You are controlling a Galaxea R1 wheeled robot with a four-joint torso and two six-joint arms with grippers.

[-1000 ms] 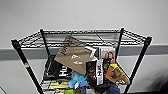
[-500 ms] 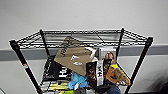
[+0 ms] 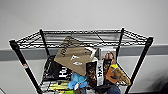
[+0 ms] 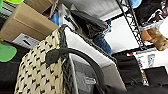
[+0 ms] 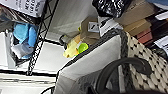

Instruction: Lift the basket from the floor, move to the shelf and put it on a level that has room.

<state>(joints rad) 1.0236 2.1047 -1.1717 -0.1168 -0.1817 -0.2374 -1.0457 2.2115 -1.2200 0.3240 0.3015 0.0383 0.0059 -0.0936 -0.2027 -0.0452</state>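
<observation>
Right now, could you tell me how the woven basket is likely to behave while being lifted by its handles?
The basket probably keeps its shape: its checkered weave and braided rim look stiff. It likely feels light, showing just pale lining and a dark grey item inside. The loop handle seems flexible, so it may sway.

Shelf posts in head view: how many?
4. Front-left post, back-left post, back-right post, front-right post, one at each corner of the shelf's top level. Lower ends are cut off.

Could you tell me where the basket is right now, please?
The basket shows close up in both wrist views, beside the shelf and its cluttered lower tiers, next to brown cardboard boxes.
</observation>
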